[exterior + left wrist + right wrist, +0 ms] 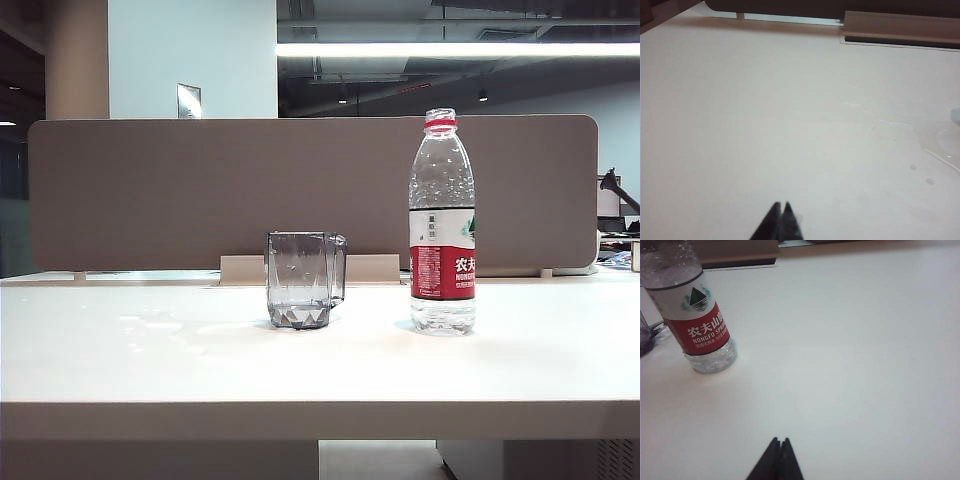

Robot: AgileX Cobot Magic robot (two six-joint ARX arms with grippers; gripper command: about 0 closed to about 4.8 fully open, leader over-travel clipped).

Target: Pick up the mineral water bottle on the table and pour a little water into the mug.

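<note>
A: How did the left pincer (pixel 781 206) stand?

B: Clenched, its two dark tips pressed together and grasping nothing, above bare table (pixel 765 125). A thin trace of wet showed on the top off to one side of it.

A: And the right pincer (pixel 779 441)?

B: The same: tips met, empty, over open table, well apart from the mineral water bottle (pixel 695 315). Neither pincer appeared in the exterior view.

A: Where was the bottle?

B: Upright on the table (pixel 320 370), right of the middle in the exterior view, its cap off above the red neck ring. The mineral water bottle (pixel 441 225) had only droplets on its wall near the shoulder.

A: The mug?

B: The mug (pixel 303 279) stood upright to the bottle's left, near but not touching, handle toward the bottle. A brown-grey partition panel (pixel 160 190) rose behind both.
</note>
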